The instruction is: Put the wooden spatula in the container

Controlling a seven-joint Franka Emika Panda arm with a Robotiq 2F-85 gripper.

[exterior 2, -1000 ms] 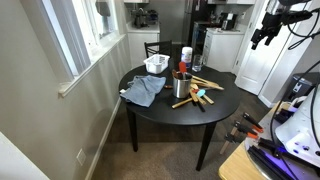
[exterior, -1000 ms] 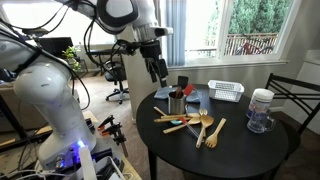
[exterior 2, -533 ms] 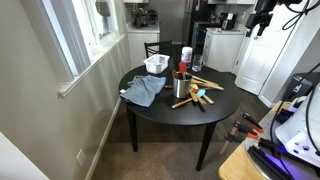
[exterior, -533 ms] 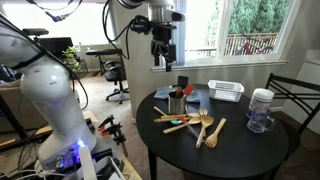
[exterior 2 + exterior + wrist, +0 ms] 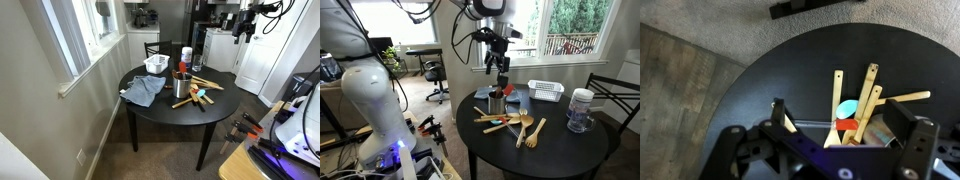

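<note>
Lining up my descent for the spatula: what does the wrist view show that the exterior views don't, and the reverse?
Wrist view only: the gripper with its fingers spread open, looking straight down onto the wooden utensils, and carpet beyond the round black table.
Exterior views only: the white basket, the jar, the cloth, and that the gripper hangs well above the table.
Shared: the table, the container and the scattered wooden utensils.

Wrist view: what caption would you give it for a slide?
Open, empty claw above wooden utensils lying on a round dark table.
</note>
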